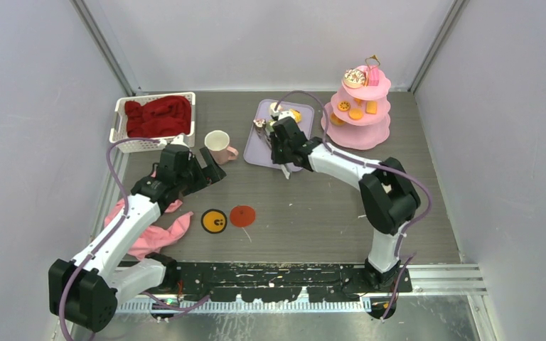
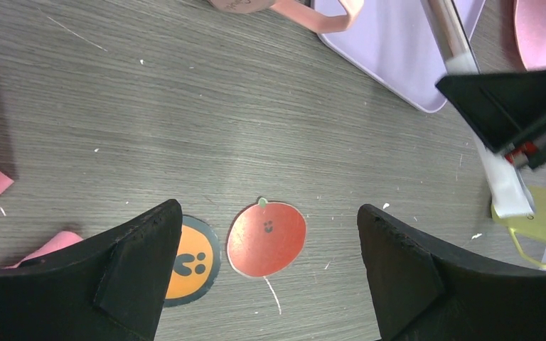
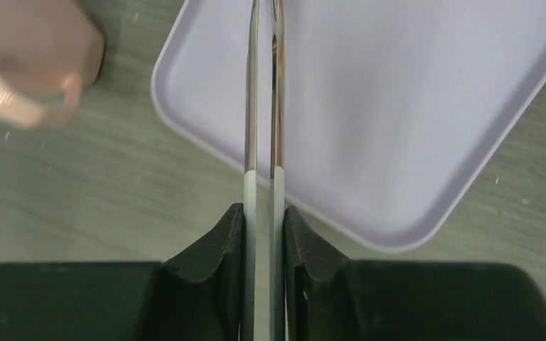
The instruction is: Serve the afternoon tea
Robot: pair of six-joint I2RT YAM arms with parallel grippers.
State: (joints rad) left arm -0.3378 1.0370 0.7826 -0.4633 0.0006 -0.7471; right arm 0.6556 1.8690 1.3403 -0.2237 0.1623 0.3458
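Note:
Small toy cakes point(image 1: 286, 113) lie at the far end of the lilac tray point(image 1: 259, 150); more orange and pink toy pieces point(image 1: 356, 111) sit on the pink tiered stand point(image 1: 365, 135). One cream-pink mug point(image 1: 217, 145) stands left of the tray. My right gripper point(image 1: 281, 141) is above the tray, shut on the long metal tweezers point(image 3: 263, 106), whose tips reach over the tray point(image 3: 398, 106); I cannot see the tips. My left gripper point(image 1: 204, 169) is open and empty, near the mug. In its wrist view the left gripper point(image 2: 269, 208) hangs over the table.
A white basket point(image 1: 119, 121) with the red cloth point(image 1: 158, 116) stands at the back left. An orange coaster point(image 1: 214, 221) and a red coaster point(image 1: 242, 215) lie mid-table. A pink cloth point(image 1: 158, 236) lies under the left arm. Grey walls enclose the table.

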